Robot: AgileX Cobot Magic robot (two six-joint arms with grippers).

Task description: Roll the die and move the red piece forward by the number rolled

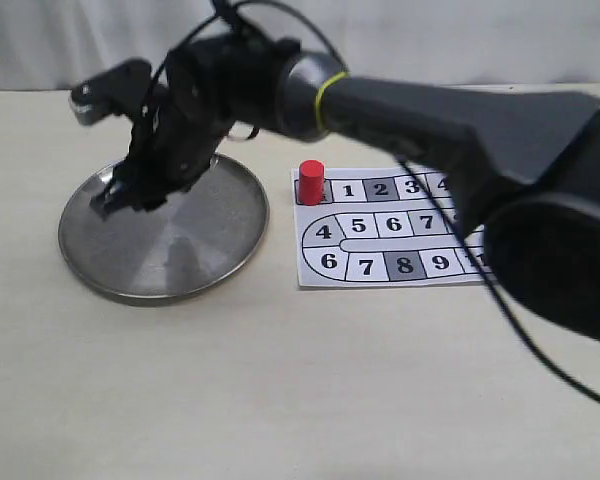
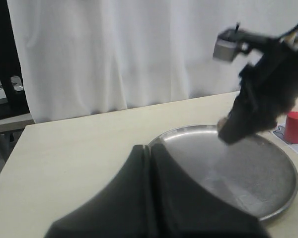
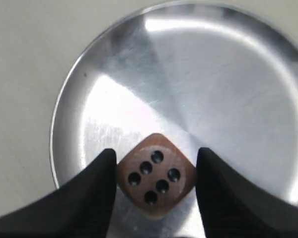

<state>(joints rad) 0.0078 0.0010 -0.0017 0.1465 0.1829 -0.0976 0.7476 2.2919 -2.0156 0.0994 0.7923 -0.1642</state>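
The die, a brown wooden cube showing several black pips, is pinched corner to corner between the black fingers of my right gripper. It hangs over the round metal plate. In the exterior view the right gripper reaches across to the plate's far left part and hides the die. The red piece stands upright on the board's top left square, just left of square 1. My left gripper is shut with nothing in it, well away from the plate.
The paper board with numbered squares lies right of the plate. The right arm stretches over the board's far side and hides its right end. A white curtain hangs behind the table. The red piece also shows beyond the plate.
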